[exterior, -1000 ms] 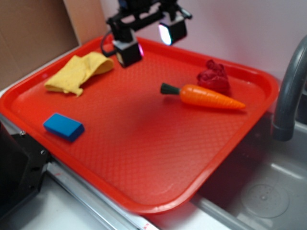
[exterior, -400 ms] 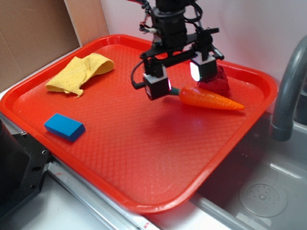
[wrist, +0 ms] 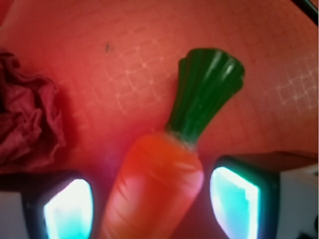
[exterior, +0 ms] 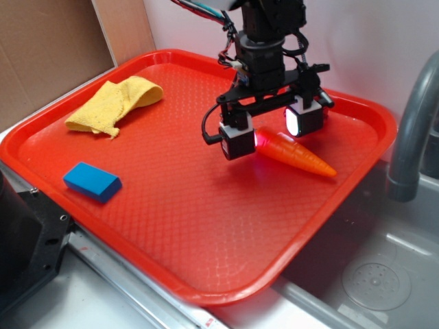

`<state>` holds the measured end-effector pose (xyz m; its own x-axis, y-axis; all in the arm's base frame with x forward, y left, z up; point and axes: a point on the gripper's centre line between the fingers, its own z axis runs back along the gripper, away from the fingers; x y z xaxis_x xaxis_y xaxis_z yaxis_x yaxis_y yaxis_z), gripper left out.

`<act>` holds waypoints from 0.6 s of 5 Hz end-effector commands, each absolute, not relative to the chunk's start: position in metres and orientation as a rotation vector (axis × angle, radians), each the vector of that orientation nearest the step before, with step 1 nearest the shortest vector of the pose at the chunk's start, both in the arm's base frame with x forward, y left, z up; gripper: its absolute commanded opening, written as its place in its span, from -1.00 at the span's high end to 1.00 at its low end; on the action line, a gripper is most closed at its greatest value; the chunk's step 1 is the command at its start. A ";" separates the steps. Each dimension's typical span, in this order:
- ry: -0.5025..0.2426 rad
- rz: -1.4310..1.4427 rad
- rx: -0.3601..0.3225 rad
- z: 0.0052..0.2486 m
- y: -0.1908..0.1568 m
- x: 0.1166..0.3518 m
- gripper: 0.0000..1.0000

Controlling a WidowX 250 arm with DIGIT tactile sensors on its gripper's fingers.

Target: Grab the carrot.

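The gripper point(exterior: 271, 131) hangs over the far right part of the red tray point(exterior: 206, 226), jaws open and set astride the thick end of the carrot point(exterior: 296, 153). The wrist view shows the carrot point(wrist: 159, 184) between the two lit fingertips point(wrist: 234, 201), with a narrow gap visible on each side; contact with either pad cannot be confirmed. The carrot lies flat on the tray surface, its green stem cap point(wrist: 207, 89) pointing away from the wrist camera and its tapered tip directed toward the tray's right rim in the exterior view. The tip stops short of that rim, leaving a strip of bare tray. A dark red crumpled cloth point(wrist: 27, 124) lies close beside the carrot's stem end, near the left fingertip in the wrist view. A blue block point(exterior: 92, 181) rests near the tray's left front edge, and a yellow cloth point(exterior: 113, 103) lies by the far left rim; both are well apart from the gripper. The centre and front of the tray are bare. A grey faucet point(exterior: 411, 130) rises just past the right rim, above a sink point(exterior: 377, 274).
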<state>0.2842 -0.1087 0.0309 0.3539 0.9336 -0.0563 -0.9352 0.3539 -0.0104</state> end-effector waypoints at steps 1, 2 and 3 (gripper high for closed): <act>0.004 1.199 -0.065 0.032 -0.108 0.290 -0.43; -0.004 1.187 -0.053 0.029 -0.114 0.287 1.00; -0.016 1.114 -0.035 0.041 -0.112 0.282 1.00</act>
